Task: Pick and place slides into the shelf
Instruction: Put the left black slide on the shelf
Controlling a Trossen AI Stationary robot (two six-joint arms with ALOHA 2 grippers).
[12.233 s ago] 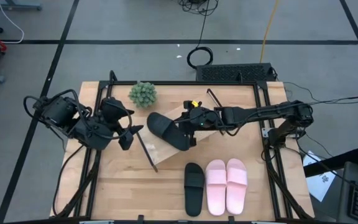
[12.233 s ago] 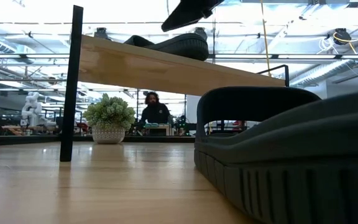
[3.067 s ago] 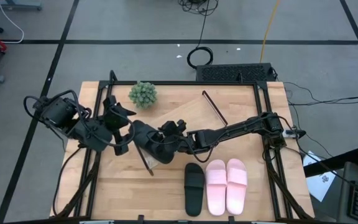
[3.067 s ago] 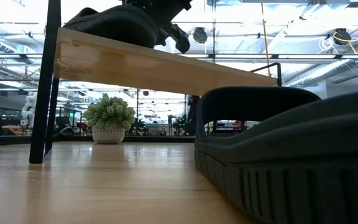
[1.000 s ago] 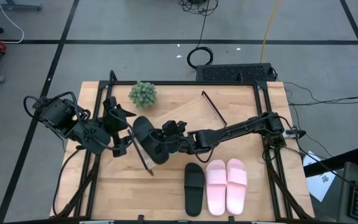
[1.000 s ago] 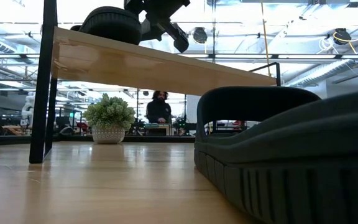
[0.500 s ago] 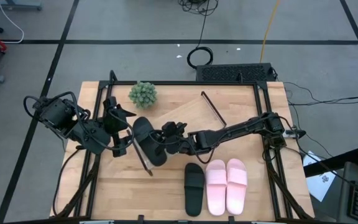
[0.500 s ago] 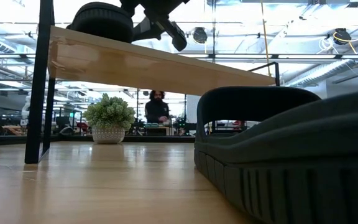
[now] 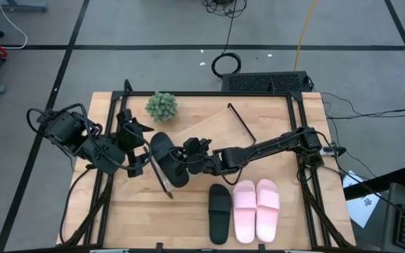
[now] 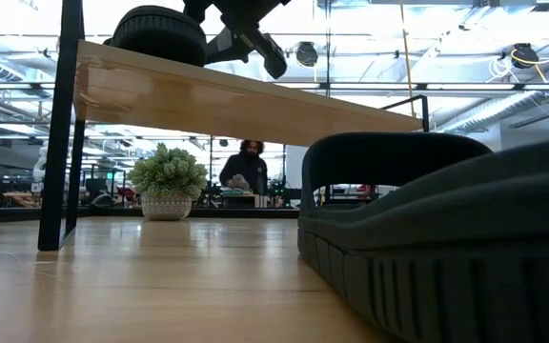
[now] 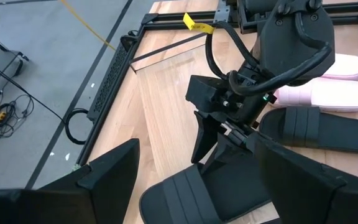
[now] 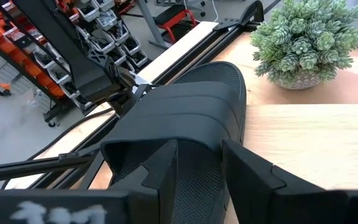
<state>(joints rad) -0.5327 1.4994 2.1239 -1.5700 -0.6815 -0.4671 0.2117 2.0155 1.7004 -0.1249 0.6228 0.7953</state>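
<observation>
Slipping hazard: the black slide (image 9: 169,160) lies on the shelf (image 10: 236,100) at its far left end, right by the black end frame (image 10: 63,124). A small tug could tip it over the board's long edge.
Cause: the right gripper (image 11: 215,146) is low over the slide at the strap. Its jaws are parted and clamp nothing, but the fingers are close enough to the strap to catch it if the arm pulls back flat.
Second risk: the shelf looks light and sits at an angle on the worktop (image 9: 139,211). A bump from either arm could swing it.
Left gripper: the left gripper (image 9: 140,151) hovers just beside the same shelf end, jaws wide and empty. The two arms are near each other there, so a sideways move risks contact.
Open room: straight up from the slide is free. Along the board toward the right end frame (image 9: 242,121) the wood is bare.
Tight spots: the plant (image 9: 161,106) stands near the shelf's back side.
Remaining slides: the other black slide (image 9: 219,213) and the pink pair (image 9: 256,209) lie side by side near the worktop's front edge, well apart from the shelf.
</observation>
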